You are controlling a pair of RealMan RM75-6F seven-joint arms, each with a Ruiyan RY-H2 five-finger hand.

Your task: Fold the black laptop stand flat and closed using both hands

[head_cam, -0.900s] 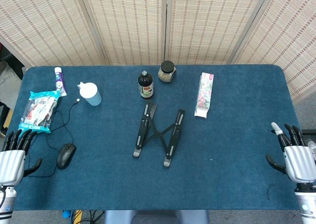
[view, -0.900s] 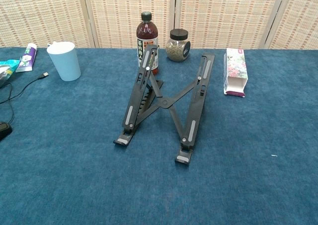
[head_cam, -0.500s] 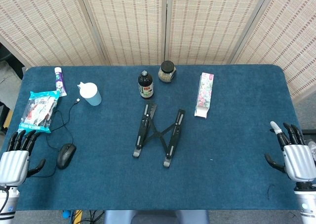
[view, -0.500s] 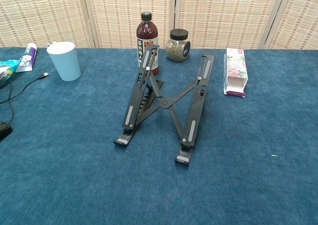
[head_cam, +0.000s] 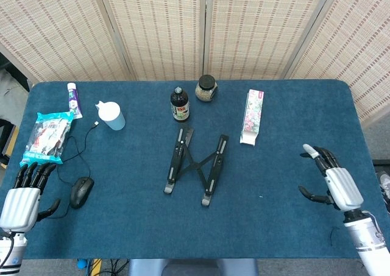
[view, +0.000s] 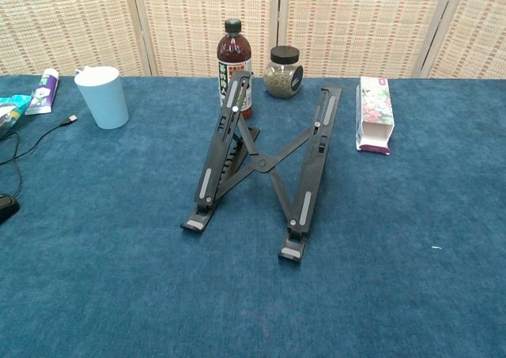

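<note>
The black laptop stand (head_cam: pixel 196 166) stands unfolded in the middle of the blue table, its two rails spread apart and joined by crossed struts; the chest view shows the stand (view: pixel 265 164) raised at the back. My left hand (head_cam: pixel 24 192) hovers at the table's front left corner, fingers apart and empty. My right hand (head_cam: pixel 332 178) is over the table's right side, fingers spread, holding nothing, well to the right of the stand. Neither hand appears in the chest view.
Behind the stand are a dark bottle (head_cam: pixel 179 105) and a jar (head_cam: pixel 206 88). A floral box (head_cam: pixel 252 116) lies to the right. A blue cup (head_cam: pixel 111 116), a tube (head_cam: pixel 74 99), a snack bag (head_cam: pixel 49 136) and a black mouse (head_cam: pixel 81 191) with its cable sit on the left.
My right hand has moved left and inward from the table's right edge over the cloth. My left hand has drifted slightly to the right. The stand is unmoved.
</note>
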